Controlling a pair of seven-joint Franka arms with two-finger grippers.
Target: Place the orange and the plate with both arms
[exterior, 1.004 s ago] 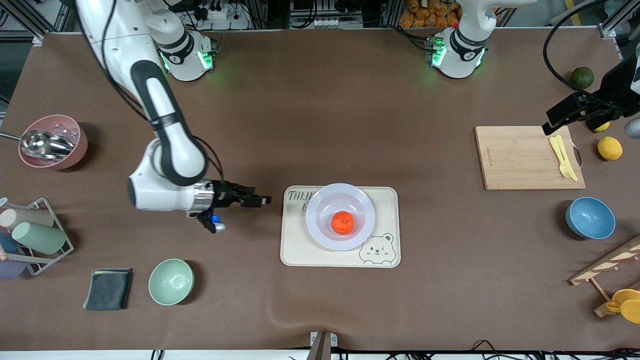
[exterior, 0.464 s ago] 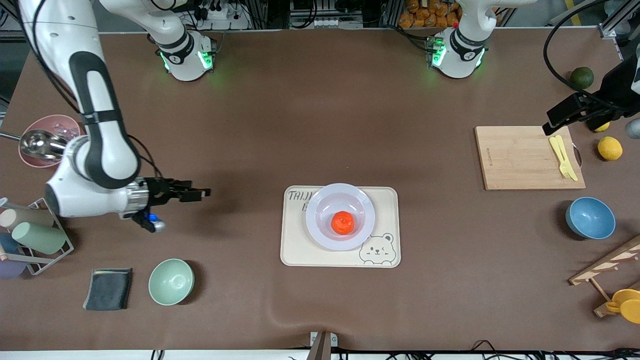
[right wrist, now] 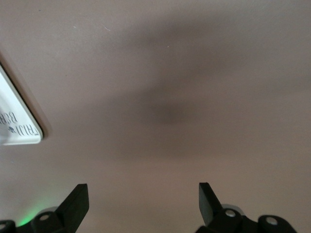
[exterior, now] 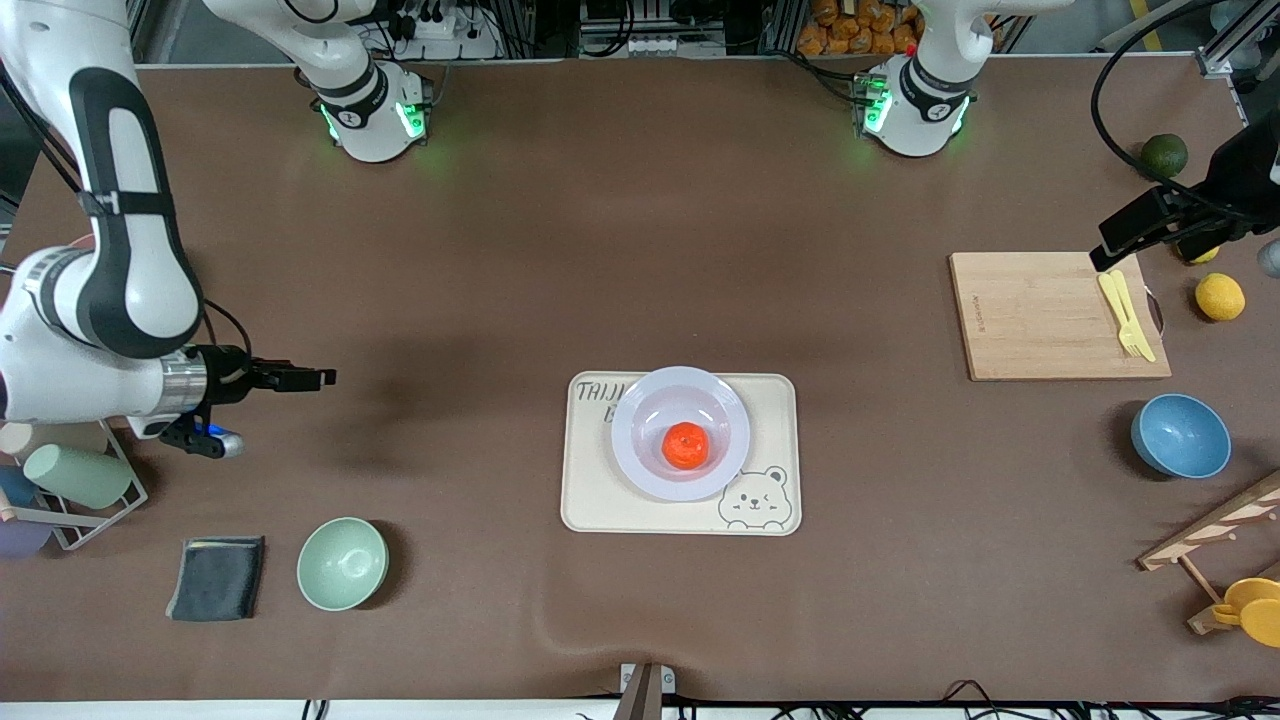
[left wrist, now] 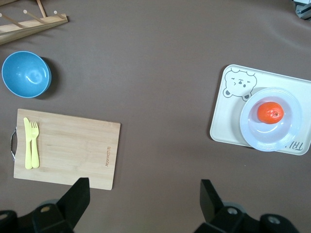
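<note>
The orange (exterior: 685,445) lies in the middle of the pale plate (exterior: 628,435), which rests on the cream bear-printed tray (exterior: 600,505) at the table's centre. The left wrist view shows the orange (left wrist: 269,112) and the plate (left wrist: 291,131) from high above. My right gripper (exterior: 312,378) is open and empty, over bare table well toward the right arm's end, apart from the tray. Its wrist view (right wrist: 143,191) shows only a tray corner (right wrist: 14,131). My left gripper (exterior: 1108,252) is open and empty, high over the cutting board's edge (left wrist: 143,187).
A wooden cutting board (exterior: 1030,315) with a yellow fork and knife (exterior: 1125,312), a blue bowl (exterior: 1180,435), lemons (exterior: 1220,297) and a dark green fruit (exterior: 1164,155) lie toward the left arm's end. A green bowl (exterior: 342,563), dark cloth (exterior: 217,578) and cup rack (exterior: 70,475) lie toward the right arm's end.
My right arm has swung away from the tray toward its own end of the table, gripper open and empty. The left arm, plate and orange have stayed put.
</note>
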